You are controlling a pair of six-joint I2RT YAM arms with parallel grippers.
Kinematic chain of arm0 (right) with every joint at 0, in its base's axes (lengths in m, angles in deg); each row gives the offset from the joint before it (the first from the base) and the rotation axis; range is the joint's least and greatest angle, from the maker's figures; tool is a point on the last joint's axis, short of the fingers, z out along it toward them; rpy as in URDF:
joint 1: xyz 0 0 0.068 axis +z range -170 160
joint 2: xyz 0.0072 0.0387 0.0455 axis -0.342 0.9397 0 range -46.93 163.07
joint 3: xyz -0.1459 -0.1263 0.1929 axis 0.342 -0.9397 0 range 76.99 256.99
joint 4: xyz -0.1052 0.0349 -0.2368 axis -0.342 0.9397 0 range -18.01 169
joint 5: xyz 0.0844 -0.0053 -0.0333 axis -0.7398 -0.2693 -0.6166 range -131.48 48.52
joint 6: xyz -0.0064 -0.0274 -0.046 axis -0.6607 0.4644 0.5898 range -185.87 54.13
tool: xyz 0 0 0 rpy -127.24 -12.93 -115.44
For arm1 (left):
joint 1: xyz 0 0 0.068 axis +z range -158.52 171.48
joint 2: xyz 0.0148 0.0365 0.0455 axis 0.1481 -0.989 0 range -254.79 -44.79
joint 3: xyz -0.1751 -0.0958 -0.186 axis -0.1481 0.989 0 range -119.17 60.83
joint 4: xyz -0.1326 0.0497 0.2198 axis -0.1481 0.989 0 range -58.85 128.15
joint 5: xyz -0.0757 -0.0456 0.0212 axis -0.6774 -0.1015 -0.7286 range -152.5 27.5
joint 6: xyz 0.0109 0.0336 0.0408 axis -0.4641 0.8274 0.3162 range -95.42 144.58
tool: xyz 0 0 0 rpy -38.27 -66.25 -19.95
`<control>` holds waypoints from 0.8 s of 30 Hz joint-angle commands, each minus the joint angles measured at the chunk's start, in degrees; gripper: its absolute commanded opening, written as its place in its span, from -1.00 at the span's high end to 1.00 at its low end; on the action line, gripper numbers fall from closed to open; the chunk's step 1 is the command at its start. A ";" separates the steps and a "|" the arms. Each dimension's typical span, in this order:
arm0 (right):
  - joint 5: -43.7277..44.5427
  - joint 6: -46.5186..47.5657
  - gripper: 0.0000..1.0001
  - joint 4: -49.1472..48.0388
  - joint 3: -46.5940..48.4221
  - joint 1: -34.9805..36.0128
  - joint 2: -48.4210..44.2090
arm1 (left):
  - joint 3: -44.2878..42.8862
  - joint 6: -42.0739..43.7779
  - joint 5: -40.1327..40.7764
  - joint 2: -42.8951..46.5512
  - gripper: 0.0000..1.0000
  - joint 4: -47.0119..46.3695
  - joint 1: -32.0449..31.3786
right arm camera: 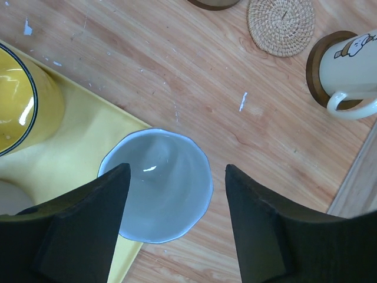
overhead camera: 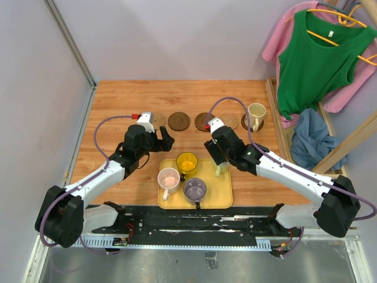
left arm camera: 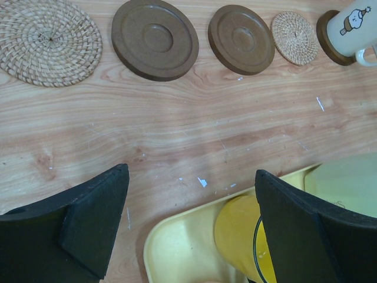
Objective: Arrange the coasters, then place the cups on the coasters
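Coasters (left arm camera: pixel 155 38) stood aligned; cream cup (overhead camera: pixel 257 113) seated, four unplaced; my right claw (right arm camera: pixel 177 177) hung open at the pale cup (right arm camera: pixel 156 200); left claw (left arm camera: pixel 191 177) gaped empty.

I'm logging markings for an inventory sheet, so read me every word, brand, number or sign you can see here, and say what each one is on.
No words, brands or numbers can be read in any view.
cream cup: a printed cartoon figure only, no lettering visible.
small red tag in the overhead view: too small to read.
yellow cup, pale cup, yellow tray: no markings visible.
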 commanded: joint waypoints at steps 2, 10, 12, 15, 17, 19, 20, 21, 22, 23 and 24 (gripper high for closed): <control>1.83 -1.98 -0.52 -0.95 -0.77 -0.78 -1.79 | -0.05 0.19 -0.61 -0.27 -0.83 -1.82 0.38; 2.38 -9.66 -0.97 1.74 0.09 -0.79 -4.76 | -0.06 0.30 -0.52 -0.13 -0.83 -1.73 0.38; 0.86 -12.52 -0.97 1.99 -0.58 -0.76 -6.03 | 0.03 0.28 -0.44 -0.17 -0.83 -1.71 0.36; -0.34 -17.43 -0.97 2.39 -2.47 -0.70 -7.34 | 0.12 0.28 -0.60 -0.42 -0.83 -1.82 0.38; -0.69 -19.84 -0.96 2.74 -3.83 -0.64 -7.77 | 0.12 0.18 -0.62 -0.52 -0.83 -1.86 0.38; -1.08 -22.08 -0.97 3.08 -4.99 -0.67 -7.74 | 0.07 0.21 -0.87 -0.61 -0.83 -2.02 0.38; -1.36 -23.03 -0.97 3.30 -5.45 -0.52 -7.70 | 0.04 0.25 -0.90 -0.63 -0.83 -2.01 0.38; -1.81 -24.23 -0.97 3.39 -5.89 -0.48 -7.63 | 0.03 0.24 -1.00 -0.57 -0.83 -2.07 0.38; -2.08 -25.17 -0.97 3.38 -6.27 -0.36 -7.48 | -0.06 0.25 -0.99 -0.64 -0.84 -2.02 0.38; -2.34 -25.91 -0.97 3.24 -6.65 -0.08 -7.45 | -0.07 0.28 -1.01 -0.65 -0.83 -2.01 0.38; -2.23 -26.58 -0.97 3.07 -7.00 0.21 -7.33 | -0.14 0.29 -1.06 -0.71 -0.83 -2.06 0.38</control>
